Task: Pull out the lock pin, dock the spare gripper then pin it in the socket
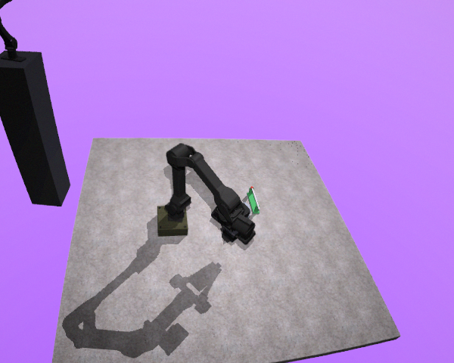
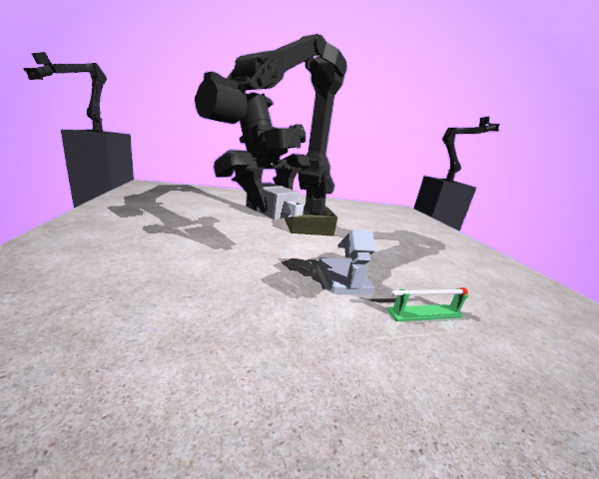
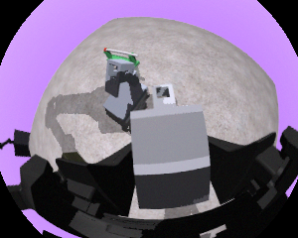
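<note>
My gripper (image 2: 275, 193) (image 3: 167, 139) is shut on the spare gripper, a light grey block held up off the table. Its small spigot (image 2: 294, 209) (image 3: 170, 101) has a square opening and points away from my wrist. The blue-grey mount (image 2: 361, 240) (image 3: 120, 66) stands on the table, ahead and to the left in the wrist view, with no pin seen through its socket. The white lock pin (image 2: 428, 291) (image 3: 123, 52) with a red head lies across the green rack (image 1: 252, 202) (image 2: 427, 311). In the top view the arm hides my fingers and the spare gripper.
The arm's olive base block (image 1: 172, 222) (image 2: 312, 225) stands on the grey table (image 1: 297, 273) (image 2: 238, 386). The green rack is just beyond the mount. Dark pedestals (image 1: 27, 128) (image 2: 96, 165) (image 2: 445, 201) with other arms stand off the table.
</note>
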`<state>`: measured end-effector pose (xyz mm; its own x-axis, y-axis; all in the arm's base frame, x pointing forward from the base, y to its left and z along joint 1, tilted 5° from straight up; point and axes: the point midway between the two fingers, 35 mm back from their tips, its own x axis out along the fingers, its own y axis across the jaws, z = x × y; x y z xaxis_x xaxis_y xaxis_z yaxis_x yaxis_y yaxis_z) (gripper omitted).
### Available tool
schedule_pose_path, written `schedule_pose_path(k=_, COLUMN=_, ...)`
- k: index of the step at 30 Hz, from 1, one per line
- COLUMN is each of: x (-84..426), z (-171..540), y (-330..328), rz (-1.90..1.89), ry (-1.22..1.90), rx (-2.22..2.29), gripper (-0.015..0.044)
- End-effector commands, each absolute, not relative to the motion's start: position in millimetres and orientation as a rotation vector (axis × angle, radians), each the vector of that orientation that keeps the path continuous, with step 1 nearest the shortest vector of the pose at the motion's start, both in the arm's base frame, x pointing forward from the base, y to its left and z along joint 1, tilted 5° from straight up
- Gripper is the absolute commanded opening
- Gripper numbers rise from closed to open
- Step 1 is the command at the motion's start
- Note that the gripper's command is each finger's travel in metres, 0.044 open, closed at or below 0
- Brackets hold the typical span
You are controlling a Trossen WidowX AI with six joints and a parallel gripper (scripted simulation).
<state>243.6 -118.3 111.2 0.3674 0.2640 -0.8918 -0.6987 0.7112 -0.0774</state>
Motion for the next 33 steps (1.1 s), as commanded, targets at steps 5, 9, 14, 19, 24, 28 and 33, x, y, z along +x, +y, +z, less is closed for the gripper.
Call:
schedule_pose_path(k=5, x=242, z=103, y=-105, rz=0.674, ry=1.100, rx=-0.464, gripper=0.0000)
schedule_pose_path(k=9, x=239, z=97, y=-96, rz=0.688, ry=1.166, rx=-0.449, gripper=0.0000)
schedule_pose_path(k=14, x=235, z=90, y=-85, rz=0.699, ry=1.247, rx=-0.438, gripper=0.0000)
schedule_pose_path(k=19, x=231, z=84, y=-76, rz=0.705, ry=1.328, rx=-0.435, gripper=0.0000)
schedule_pose_path(k=24, x=226, z=79, y=-67, rz=0.704, ry=1.406, rx=-0.440, gripper=0.0000)
schedule_pose_path(k=28, x=222, z=75, y=-61, rz=0.700, ry=1.469, rx=-0.450, gripper=0.0000)
schedule_pose_path(k=33, x=216, z=72, y=-54, rz=0.688, ry=1.548, rx=-0.471, gripper=0.0000)
